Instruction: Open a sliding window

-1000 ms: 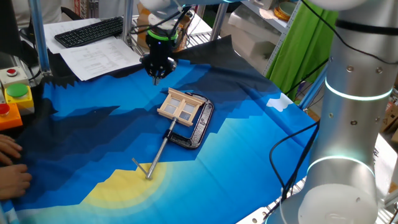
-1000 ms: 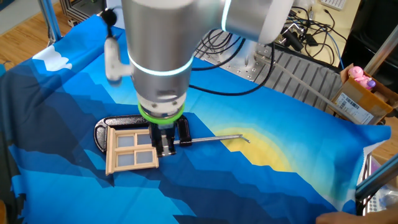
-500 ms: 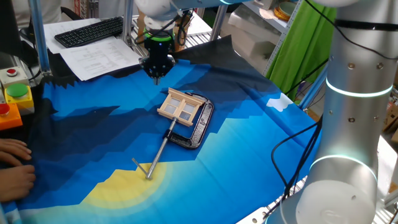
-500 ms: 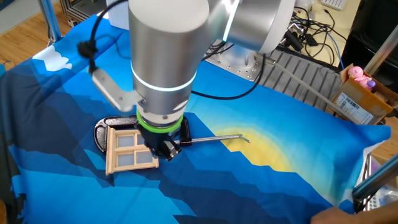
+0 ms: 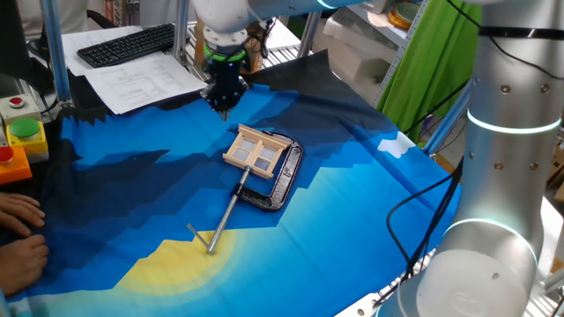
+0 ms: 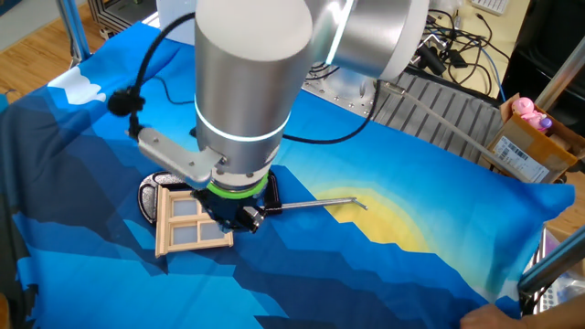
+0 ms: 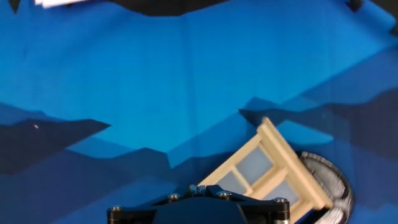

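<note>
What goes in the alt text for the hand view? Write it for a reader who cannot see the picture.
A small wooden window with pale panes lies tilted on a blue patterned cloth, low and right of centre. A black clamp curves along the window's right side, and the hand's dark body fills the bottom edge, its closed fingertips just showing.

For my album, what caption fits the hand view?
Looking down from the robot's hand: a small wooden sliding window on blue cloth, beside a black clamp.
</note>
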Robot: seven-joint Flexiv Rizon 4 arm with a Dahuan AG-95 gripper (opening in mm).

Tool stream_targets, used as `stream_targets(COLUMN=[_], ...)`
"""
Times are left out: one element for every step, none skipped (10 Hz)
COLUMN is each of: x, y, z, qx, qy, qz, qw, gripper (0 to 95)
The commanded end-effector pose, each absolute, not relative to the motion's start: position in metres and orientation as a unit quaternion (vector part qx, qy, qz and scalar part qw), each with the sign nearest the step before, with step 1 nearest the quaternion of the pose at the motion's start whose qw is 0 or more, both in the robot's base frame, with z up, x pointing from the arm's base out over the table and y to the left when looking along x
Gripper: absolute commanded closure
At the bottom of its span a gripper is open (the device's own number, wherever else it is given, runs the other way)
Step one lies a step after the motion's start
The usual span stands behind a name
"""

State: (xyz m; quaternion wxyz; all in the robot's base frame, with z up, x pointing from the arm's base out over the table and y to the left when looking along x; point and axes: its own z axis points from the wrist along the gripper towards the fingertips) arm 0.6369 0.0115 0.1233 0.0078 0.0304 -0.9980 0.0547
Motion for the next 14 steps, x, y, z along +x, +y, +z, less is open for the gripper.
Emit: stream_targets(x=[0.627, 0.623, 0.616, 0.614, 0.614, 0.614, 0.614, 0.614, 0.614, 0.614, 0.614, 0.614, 0.614, 0.614], y=[-0.024, -0.033, -0.045, -0.047, -0.047, -0.047, -0.047, -0.047, -0.047, -0.047, -0.047, -0.047, -0.047, -0.047], z=[0.106, 0.1, 0.091, 0.089, 0.089, 0.089, 0.089, 0.089, 0.089, 0.089, 0.089, 0.089, 0.089, 0.089], qx=[0.067, 0.064, 0.046, -0.015, -0.063, -0.091, -0.117, -0.119, -0.137, -0.137, -0.136, -0.134, -0.16, -0.224], qy=[-0.997, -0.997, -0.998, -1.0, -0.998, -0.996, -0.993, -0.993, -0.99, -0.99, -0.991, -0.991, -0.984, -0.967], qz=[0.045, 0.044, 0.041, 0.02, 0.008, 0.0, -0.014, -0.009, -0.017, -0.017, -0.01, -0.01, -0.03, -0.056], qw=[-0.005, -0.008, -0.011, -0.013, -0.013, -0.014, -0.015, -0.018, -0.016, -0.015, -0.007, 0.016, 0.07, 0.105], gripper=[95.0, 95.0, 95.0, 95.0, 95.0, 95.0, 95.0, 95.0, 95.0, 95.0, 95.0, 95.0, 95.0, 95.0])
